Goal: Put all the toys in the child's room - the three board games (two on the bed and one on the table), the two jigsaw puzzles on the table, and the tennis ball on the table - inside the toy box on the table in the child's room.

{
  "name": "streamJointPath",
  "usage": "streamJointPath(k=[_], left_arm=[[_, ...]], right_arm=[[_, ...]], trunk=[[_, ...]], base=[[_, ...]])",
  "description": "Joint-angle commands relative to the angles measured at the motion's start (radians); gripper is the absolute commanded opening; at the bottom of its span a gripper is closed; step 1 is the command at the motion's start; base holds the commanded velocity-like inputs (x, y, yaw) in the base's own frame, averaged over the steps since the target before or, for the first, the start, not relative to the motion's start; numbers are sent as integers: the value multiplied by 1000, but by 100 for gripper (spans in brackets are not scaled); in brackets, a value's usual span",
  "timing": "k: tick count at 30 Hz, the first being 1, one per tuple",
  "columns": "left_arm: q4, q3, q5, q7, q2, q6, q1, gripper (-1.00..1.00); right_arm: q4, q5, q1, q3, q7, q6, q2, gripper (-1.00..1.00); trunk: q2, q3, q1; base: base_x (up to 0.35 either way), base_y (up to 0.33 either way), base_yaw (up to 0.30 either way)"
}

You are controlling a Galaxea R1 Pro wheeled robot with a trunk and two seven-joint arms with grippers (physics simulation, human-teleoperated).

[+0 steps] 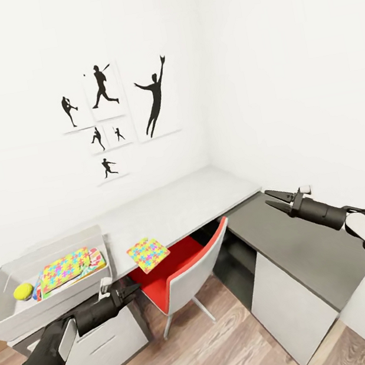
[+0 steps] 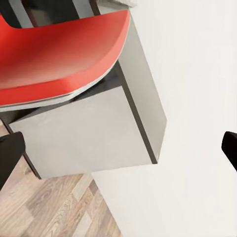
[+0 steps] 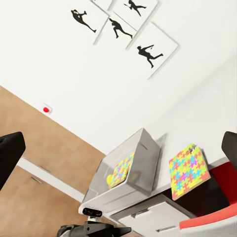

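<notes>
Both grippers — left [image 1: 131,288], right [image 1: 271,198] — apart, empty; one jigsaw puzzle [image 1: 148,253] outside toy box [image 1: 2,280].

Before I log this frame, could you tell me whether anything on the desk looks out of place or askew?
One jigsaw puzzle lies outside the toy box, turned at an angle, a corner overhanging the table's front edge above the red chair. The tennis ball and another puzzle are inside the box.

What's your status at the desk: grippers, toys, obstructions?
Left gripper and right gripper open, empty. One jigsaw puzzle on table edge, outside toy box; tennis ball inside. Red chair sits below puzzle.
</notes>
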Motion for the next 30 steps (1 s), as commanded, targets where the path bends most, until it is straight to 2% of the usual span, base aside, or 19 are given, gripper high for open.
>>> streamJointPath(k=[1,16,30], left_arm=[[0,1,2,-2,0,8,-1,100],[0,5,2,-1,0,8,-1,100],[0,35,2,-2,0,7,-1,100]], right_arm=[[0,-8,-1,2,-2,6,-1,100],[-1,-7,-1,3,-6,7,-1,100],[-34,-6,-1,2,-7,9,-1,100]], trunk=[[-2,-2,1],[-2,-1,1],[-2,0,1]], base=[[0,-125,128],[0,-28,28],[0,-1,3]])
